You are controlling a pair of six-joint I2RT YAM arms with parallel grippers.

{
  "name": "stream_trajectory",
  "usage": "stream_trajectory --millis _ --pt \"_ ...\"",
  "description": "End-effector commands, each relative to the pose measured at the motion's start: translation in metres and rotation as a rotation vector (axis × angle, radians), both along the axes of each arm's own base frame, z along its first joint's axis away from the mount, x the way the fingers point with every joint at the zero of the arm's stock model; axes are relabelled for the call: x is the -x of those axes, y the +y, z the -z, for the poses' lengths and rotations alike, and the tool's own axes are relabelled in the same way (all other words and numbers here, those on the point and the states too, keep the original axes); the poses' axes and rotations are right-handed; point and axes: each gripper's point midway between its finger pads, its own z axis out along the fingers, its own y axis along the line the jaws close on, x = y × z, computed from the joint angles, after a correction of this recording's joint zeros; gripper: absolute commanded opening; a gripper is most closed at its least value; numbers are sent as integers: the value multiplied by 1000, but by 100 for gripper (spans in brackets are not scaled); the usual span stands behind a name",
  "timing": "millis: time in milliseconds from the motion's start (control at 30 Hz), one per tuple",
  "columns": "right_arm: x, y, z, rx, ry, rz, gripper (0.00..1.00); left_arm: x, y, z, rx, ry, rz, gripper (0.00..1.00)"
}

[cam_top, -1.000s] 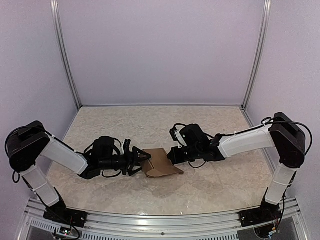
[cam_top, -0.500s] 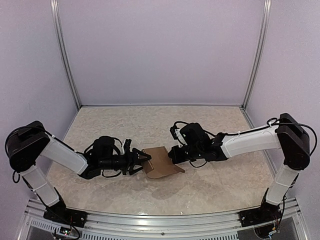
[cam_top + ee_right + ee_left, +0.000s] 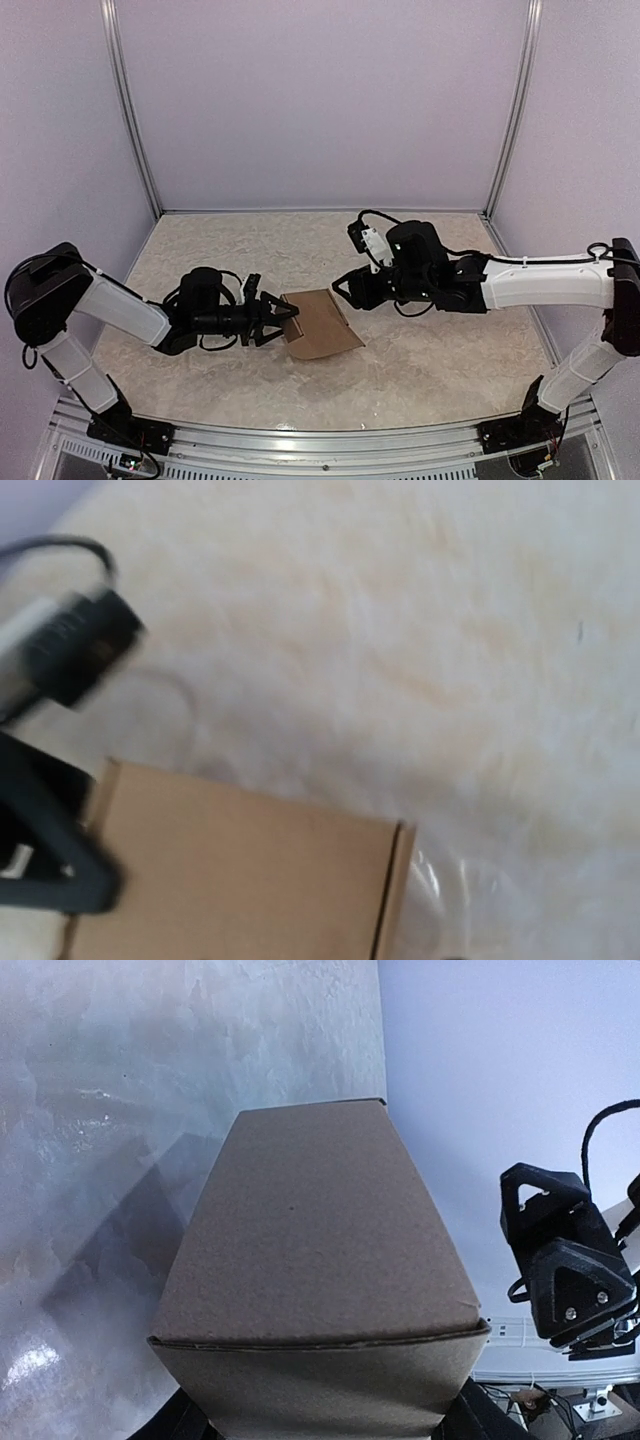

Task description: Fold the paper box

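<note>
The plain brown cardboard paper box (image 3: 322,323) lies near the middle of the beige marbled bench (image 3: 455,229), its left end grasped by the left gripper (image 3: 286,323). The right gripper (image 3: 343,290) hangs just beside it, jaws parted.

Rig appearance, both arms.
Left arm (image 3: 120,305) and right arm (image 3: 545,285): white shells on the long links, black housings at shoulder, elbow and wrist, black bases (image 3: 118,428). Thin black cables (image 3: 378,216) loop off the wrists, and a small white connector block (image 3: 371,243) sits on the right wrist. Right pincer (image 3: 556,1246): matt black fingers with triangular cut-outs and silver screw heads. Left pincer (image 3: 283,322): black as well.
</note>
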Motion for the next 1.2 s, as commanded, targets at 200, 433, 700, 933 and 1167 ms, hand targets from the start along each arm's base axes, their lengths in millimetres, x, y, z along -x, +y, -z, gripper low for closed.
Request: stream_trajectory --millis 200,433,700,933,1167 --pt "56 -13 -62 30 -282 -360 76 35 3 -46 134 -76 202 50" --pt "100 -27 -97 -15 -508 -580 100 58 7 -85 208 -123 304 53" --pt "161 -26 -112 116 -827 -838 100 90 18 -127 303 -205 418 56" --pt "165 -24 -126 374 -1199 -759 100 111 27 -142 325 -238 486 56" --pt "164 -14 -131 666 -1560 -701 100 124 34 -150 292 -272 527 56"
